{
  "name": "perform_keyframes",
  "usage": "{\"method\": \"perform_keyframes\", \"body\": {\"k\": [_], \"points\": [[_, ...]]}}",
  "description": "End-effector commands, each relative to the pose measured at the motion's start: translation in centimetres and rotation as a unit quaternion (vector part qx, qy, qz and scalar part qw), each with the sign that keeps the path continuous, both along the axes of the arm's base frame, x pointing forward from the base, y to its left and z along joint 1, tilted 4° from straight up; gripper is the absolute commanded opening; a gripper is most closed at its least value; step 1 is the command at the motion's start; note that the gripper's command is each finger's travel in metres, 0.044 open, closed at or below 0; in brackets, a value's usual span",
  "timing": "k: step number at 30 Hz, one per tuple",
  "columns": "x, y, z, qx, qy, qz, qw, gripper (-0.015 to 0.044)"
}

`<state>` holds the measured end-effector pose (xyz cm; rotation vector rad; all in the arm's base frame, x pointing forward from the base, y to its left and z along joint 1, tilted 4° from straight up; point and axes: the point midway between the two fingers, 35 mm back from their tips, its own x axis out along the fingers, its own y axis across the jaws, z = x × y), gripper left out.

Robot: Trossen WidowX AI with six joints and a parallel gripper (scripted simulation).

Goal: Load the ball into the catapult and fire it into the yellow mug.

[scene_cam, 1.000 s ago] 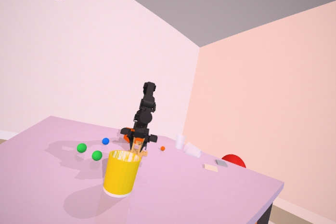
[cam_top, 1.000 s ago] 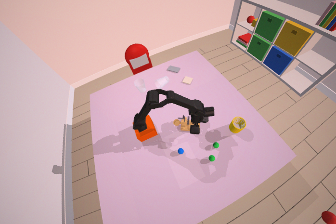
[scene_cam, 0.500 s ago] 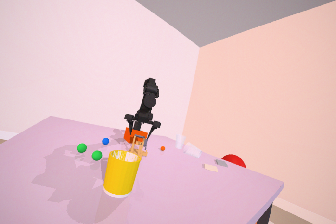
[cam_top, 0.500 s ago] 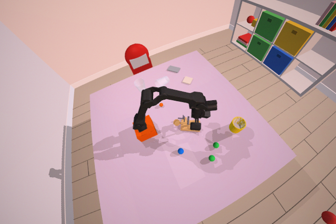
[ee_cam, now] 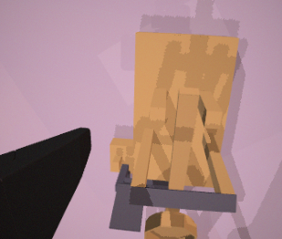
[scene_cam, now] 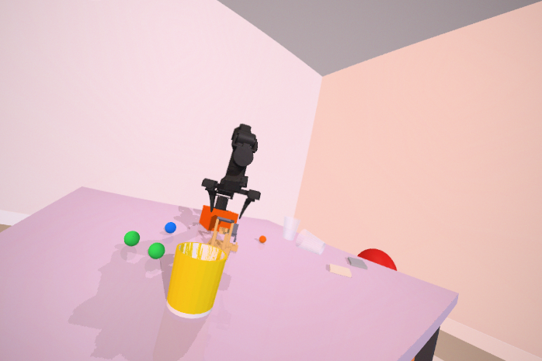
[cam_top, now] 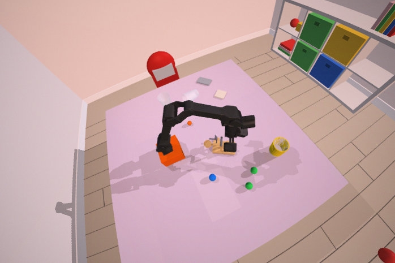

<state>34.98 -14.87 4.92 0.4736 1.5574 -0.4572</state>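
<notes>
Pink tabletop [cam_top: 159, 215] [scene_cam: 328, 317] [ee_cam: 41, 59] — catapult [cam_top: 219, 150] [scene_cam: 223, 241] [ee_cam: 182, 59] long axis toward yellow mug [cam_top: 277, 149] [scene_cam: 194, 282] — 1 gripper [cam_top: 231, 140] [scene_cam: 227, 214] wide
</notes>
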Motion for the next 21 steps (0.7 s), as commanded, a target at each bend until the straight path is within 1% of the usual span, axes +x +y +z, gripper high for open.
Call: {"method": "perform_keyframes", "body": {"k": [1,3,9,21], "points": [[-0.2,0.2,-3.0,0.002,0.002,0.002,1.0,0.044],[-0.3,0.2,-4.0,0.002,0.002,0.002,1.0,0.044],[-0.3,0.2,-4.2,0.002,0.002,0.002,1.0,0.044],[-0.3,0.2,-6.2,0.002,0.002,0.002,1.0,0.044]]}}
